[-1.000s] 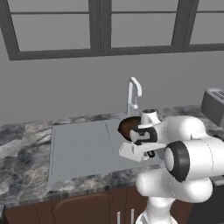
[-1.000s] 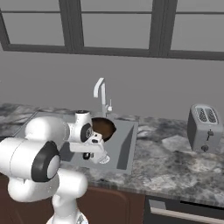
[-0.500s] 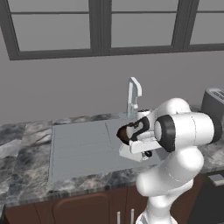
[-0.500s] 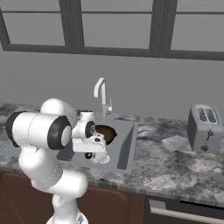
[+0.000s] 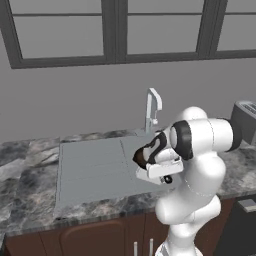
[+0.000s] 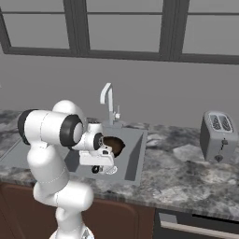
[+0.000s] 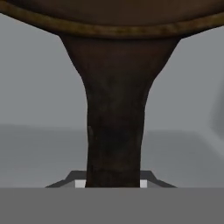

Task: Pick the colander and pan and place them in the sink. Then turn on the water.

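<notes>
The pan (image 6: 113, 145) is dark brown and hangs over the basin of the grey sink (image 6: 135, 154), just below counter level. My gripper (image 6: 96, 168) is shut on its short dark handle (image 7: 114, 131). In the hand view the handle runs from the gripper (image 7: 113, 181) up to the pan's rim (image 7: 113, 29). From the left base view the pan (image 5: 140, 156) peeks out behind my hand (image 5: 161, 170). The pale tap (image 5: 152, 107) stands behind the basin, and no stream shows under it. The colander is partly hidden.
The ridged drainboard (image 5: 90, 170) spreads to the left of the basin. A silver toaster (image 6: 217, 135) stands on the marble counter (image 6: 186, 172) to the right. Windows line the grey wall behind the tap (image 6: 108, 100).
The arm's elbow has swung up and over the sink. The pan has sunk slightly toward the basin, still held by its handle.
</notes>
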